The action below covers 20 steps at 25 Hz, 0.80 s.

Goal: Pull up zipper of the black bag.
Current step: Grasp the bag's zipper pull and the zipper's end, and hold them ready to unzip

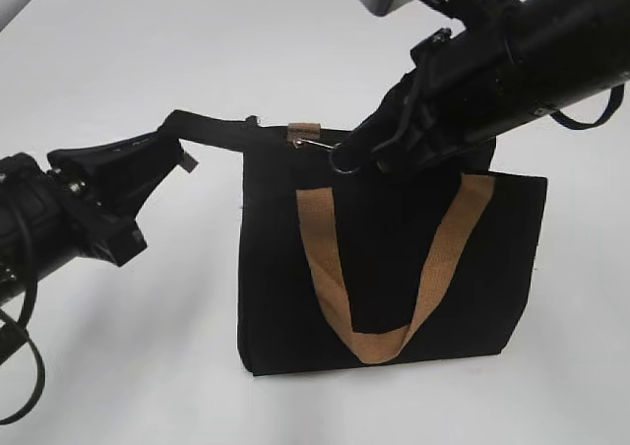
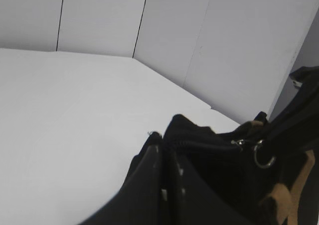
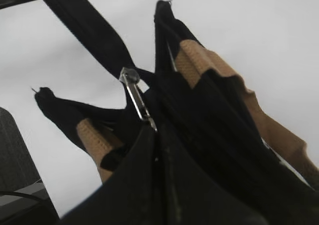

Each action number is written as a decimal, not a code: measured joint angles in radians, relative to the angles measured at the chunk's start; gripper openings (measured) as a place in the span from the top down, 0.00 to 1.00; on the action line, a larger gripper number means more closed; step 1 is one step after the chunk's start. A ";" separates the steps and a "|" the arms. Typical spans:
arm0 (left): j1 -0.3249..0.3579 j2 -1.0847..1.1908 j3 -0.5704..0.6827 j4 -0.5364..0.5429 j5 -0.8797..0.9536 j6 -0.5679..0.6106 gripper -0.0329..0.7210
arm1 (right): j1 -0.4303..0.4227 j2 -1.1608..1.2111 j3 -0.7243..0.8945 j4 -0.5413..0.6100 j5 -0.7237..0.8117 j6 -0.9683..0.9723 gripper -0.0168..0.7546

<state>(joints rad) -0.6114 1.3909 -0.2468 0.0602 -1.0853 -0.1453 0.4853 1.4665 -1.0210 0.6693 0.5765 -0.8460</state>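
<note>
The black bag [image 1: 394, 278] stands upright on the white table with a tan handle [image 1: 330, 268] hanging down its front. The zipper [image 2: 199, 144] runs along its top edge. Its black tail end [image 1: 212, 130] sticks out past the bag's top left corner. My left gripper [image 1: 175, 155] is shut on that tail, and the left wrist view [image 2: 167, 153] shows this too. The silver pull tab [image 1: 313, 142] sits near the left end of the top edge. My right gripper [image 1: 354, 157] is shut on the pull tab [image 3: 135, 95], with its jaws [image 3: 157, 131] closed at the tab's lower end.
The white table [image 1: 128, 366] lies all around the bag. White wall panels [image 2: 174, 31] stand behind it. A loose black cable loop [image 1: 25, 376] hangs under my left arm. A silver ring [image 2: 264, 155] hangs at the zipper slider.
</note>
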 joint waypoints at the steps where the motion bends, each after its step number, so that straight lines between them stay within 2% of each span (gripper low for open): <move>1: -0.001 0.000 0.006 -0.013 0.015 0.000 0.95 | -0.013 0.000 0.000 0.000 0.008 0.005 0.98; 8: -0.005 -0.001 0.059 -0.110 0.081 0.000 0.95 | -0.080 -0.027 0.000 -0.013 0.048 0.016 0.98; 14: -0.005 -0.001 0.061 -0.115 0.150 -0.004 0.95 | -0.150 -0.055 0.000 -0.031 0.098 0.025 0.98; 20: -0.005 -0.001 0.061 -0.123 0.178 -0.004 0.95 | -0.263 -0.092 0.000 -0.129 0.164 0.112 0.98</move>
<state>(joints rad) -0.6162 1.3899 -0.1854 -0.0626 -0.9074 -0.1493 0.2227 1.3747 -1.0210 0.5400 0.7402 -0.7339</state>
